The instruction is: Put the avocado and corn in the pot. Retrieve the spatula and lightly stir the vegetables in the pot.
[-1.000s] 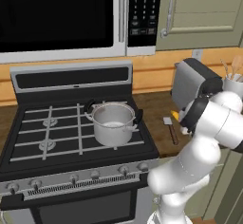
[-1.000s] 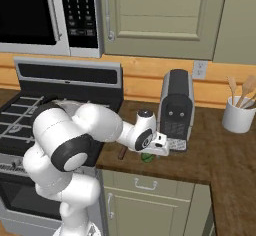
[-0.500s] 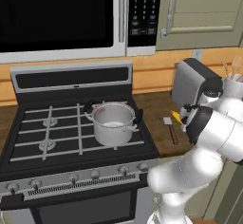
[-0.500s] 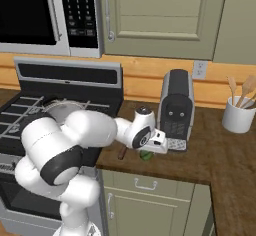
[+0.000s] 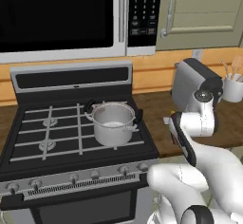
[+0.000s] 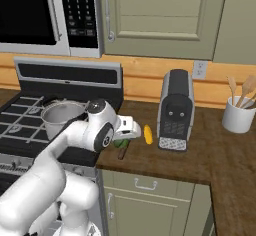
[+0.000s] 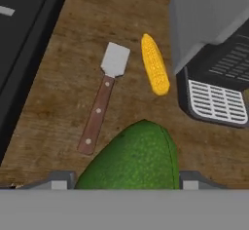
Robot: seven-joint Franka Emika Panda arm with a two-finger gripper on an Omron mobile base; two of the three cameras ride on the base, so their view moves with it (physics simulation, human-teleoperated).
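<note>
Putting the avocado in the pot is the step in hand. Pot (image 5: 114, 123) sits on the stove's front right burner, nothing visible inside. Corn (image 7: 154, 71) lies on the counter between the spatula (image 7: 102, 100) and the coffee machine (image 6: 175, 111). Avocado (image 7: 131, 161) is held above the counter between the fingertips of the gripper (image 7: 121, 180), which is clamped on its sides. Judgement: keep the grip, carry the avocado over the pot and release it there.

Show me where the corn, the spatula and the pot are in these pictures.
corn (image 7: 155, 71), hand view, middle of the yellow cob.
spatula (image 7: 97, 115), hand view, upper part of its brown handle.
pot (image 5: 113, 127), left base view, front of its steel wall.
</note>
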